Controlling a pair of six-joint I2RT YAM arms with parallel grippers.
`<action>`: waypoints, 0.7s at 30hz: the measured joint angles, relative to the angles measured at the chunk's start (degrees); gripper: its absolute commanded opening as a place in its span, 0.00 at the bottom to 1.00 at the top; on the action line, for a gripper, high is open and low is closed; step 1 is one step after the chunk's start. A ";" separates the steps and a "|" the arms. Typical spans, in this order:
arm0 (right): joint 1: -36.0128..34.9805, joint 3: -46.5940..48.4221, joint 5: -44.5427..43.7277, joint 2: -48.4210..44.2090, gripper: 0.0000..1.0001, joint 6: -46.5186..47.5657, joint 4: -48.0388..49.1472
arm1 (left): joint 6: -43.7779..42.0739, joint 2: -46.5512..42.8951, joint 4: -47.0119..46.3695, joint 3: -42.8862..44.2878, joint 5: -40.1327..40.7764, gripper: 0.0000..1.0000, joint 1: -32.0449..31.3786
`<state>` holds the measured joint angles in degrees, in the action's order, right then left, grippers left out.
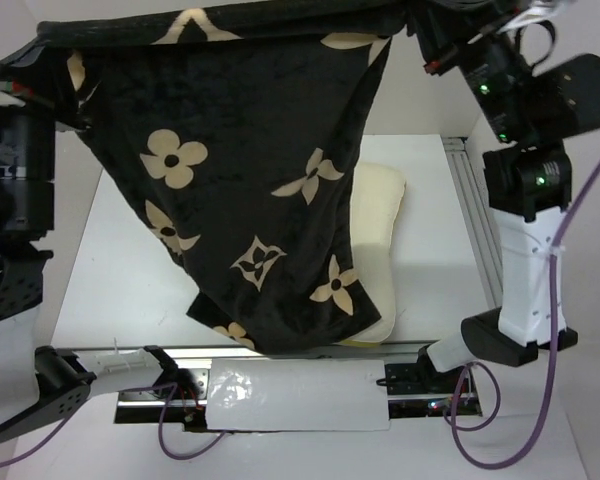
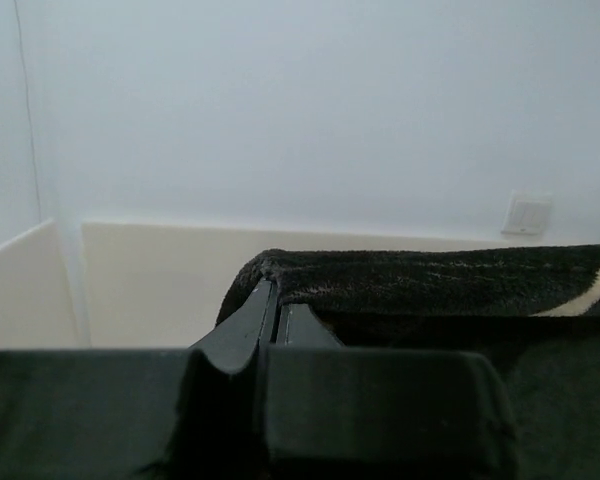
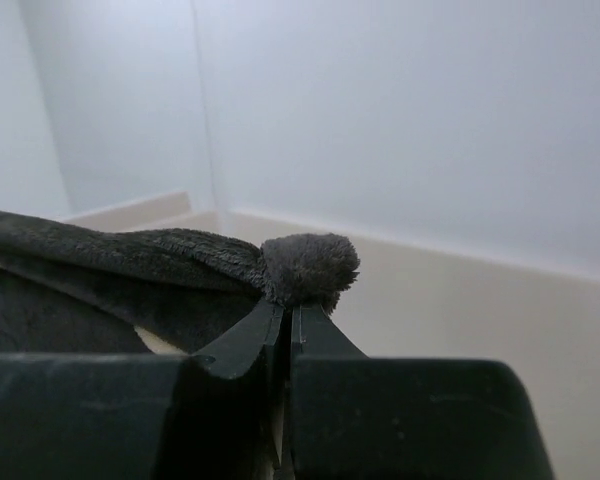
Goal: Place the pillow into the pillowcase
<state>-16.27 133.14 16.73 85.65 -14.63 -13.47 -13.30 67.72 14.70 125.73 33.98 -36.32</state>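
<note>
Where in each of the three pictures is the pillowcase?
Top external: the pillowcase hangs across the top and centre.
Left wrist: its dark edge runs from centre to right, pinched by the left gripper.
Right wrist: it comes from the left, ending in a tuft at the right gripper.
Shared landmark: the stretched top hem.
</note>
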 measured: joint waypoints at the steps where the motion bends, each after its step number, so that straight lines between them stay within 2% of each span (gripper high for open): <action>1: 0.00 0.59 0.72 -0.85 0.00 0.04 0.85 | -0.20 -0.76 -0.33 -0.09 -0.68 0.00 -0.37; 8: 0.00 1.53 2.27 -3.85 0.00 1.68 5.62 | -0.20 -3.15 -0.63 0.24 -9.03 0.00 -0.63; 12: 0.00 1.51 2.03 -4.00 0.00 2.58 7.21 | -0.15 -3.43 -1.05 0.26 -10.54 0.00 -0.63; 17: 0.00 3.74 0.35 -1.95 0.00 4.68 7.41 | -2.56 -0.63 -6.05 0.31 -8.02 0.00 -0.81; 21: 0.04 5.27 -4.39 3.15 0.00 6.32 9.55 | -13.05 9.09 -18.84 3.98 -0.04 0.00 -2.40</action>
<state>-16.23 138.41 12.34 88.79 -8.32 -3.92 -26.35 76.82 -4.14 129.71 33.93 -38.72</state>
